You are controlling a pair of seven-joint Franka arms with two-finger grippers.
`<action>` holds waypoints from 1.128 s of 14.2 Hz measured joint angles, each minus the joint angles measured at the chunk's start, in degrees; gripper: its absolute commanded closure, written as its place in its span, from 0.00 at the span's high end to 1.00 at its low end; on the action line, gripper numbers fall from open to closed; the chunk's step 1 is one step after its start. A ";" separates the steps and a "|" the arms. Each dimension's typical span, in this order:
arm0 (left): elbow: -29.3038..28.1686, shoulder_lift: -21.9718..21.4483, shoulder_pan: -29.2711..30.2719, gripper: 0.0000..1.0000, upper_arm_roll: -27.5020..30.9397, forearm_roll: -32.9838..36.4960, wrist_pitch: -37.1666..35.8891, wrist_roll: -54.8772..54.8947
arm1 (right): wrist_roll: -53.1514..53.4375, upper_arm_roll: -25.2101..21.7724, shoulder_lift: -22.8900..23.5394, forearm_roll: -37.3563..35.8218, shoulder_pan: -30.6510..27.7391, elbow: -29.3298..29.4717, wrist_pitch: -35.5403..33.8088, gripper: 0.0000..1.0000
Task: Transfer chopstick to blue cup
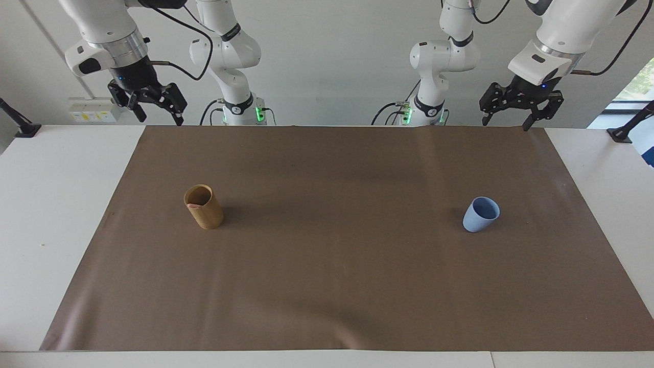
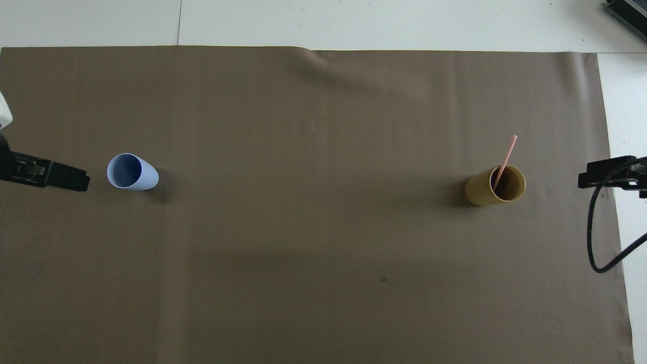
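While nothing is gripped yet, left to right across the facing view: right gripper [image 1: 156,105], jaws spread and empty, raised over the mat's [image 1: 327,286] robot-side edge at the right arm's end; tan cup [image 1: 203,206] below it, upright on the mat, with the chopstick [image 2: 505,161] standing in it and leaning on the rim (only a pink tip shows from across the table); blue cup [image 1: 481,214] well apart, toward the left arm's end, upright and empty; left gripper [image 1: 516,104], also spread and empty, waiting over the mat's edge.

Likely trouble: thin stick slipping or pivoting in the fingers; tan cup tipping if bumped or dragged during the pull; light blue cup toppling under the leaning stick.

Count: two cups, one chopstick, two grippers.
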 measured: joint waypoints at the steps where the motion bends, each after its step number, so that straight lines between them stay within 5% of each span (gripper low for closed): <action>1: 0.00 0.00 0.00 1.00 0.01 0.00 0.00 0.00 | -0.66 0.00 -0.02 -0.16 0.00 -0.05 0.00 1.00; 16: -0.12 -0.06 -0.11 1.00 -0.43 0.00 -0.01 0.00 | -1.84 0.00 -0.23 -2.09 0.00 -0.28 0.00 1.00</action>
